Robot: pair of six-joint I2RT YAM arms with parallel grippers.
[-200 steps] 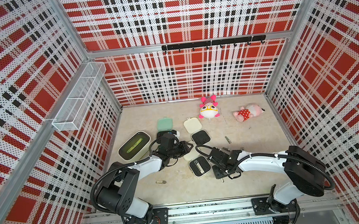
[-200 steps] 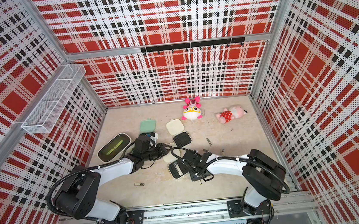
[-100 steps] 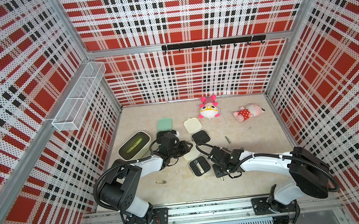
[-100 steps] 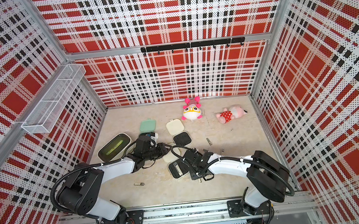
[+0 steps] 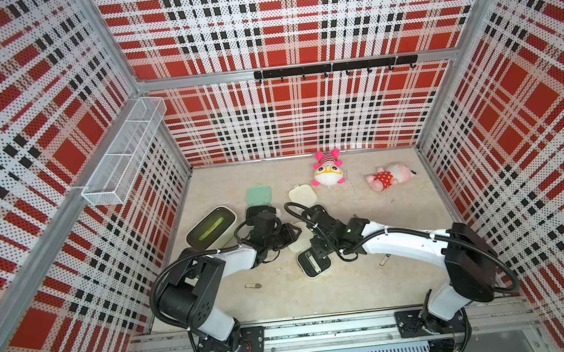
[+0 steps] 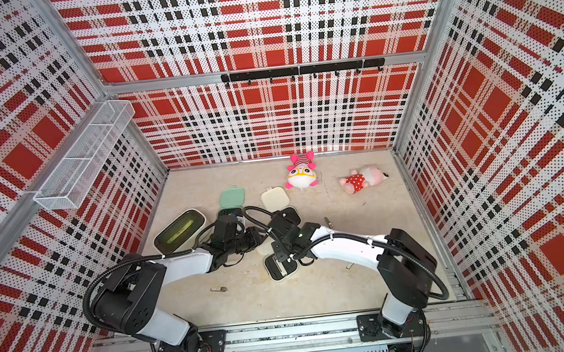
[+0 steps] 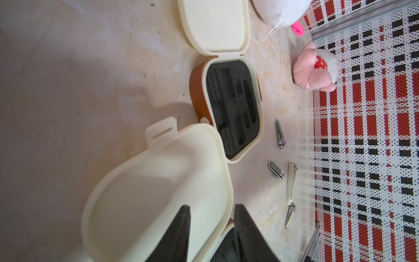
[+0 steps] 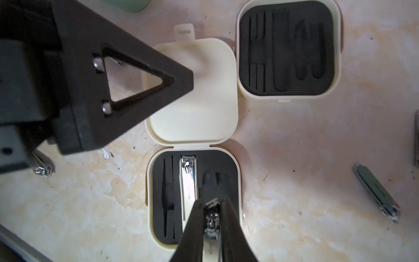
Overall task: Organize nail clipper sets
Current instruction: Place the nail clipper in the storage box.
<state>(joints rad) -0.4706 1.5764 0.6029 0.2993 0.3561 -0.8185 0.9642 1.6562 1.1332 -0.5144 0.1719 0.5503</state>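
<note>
Right wrist view: my right gripper (image 8: 212, 202) is clamped on a small silver clipper (image 8: 212, 223) just above the black insert (image 8: 226, 181) of the near cream case (image 8: 150, 204), beside the large clipper (image 8: 188, 179) seated in that insert. My left gripper (image 7: 210, 206) stands with its jaws partly apart astride the rim of that case's opened lid (image 7: 147, 192), one finger inside it. The second cream case (image 8: 288, 98) lies open just beyond that lid.
</note>
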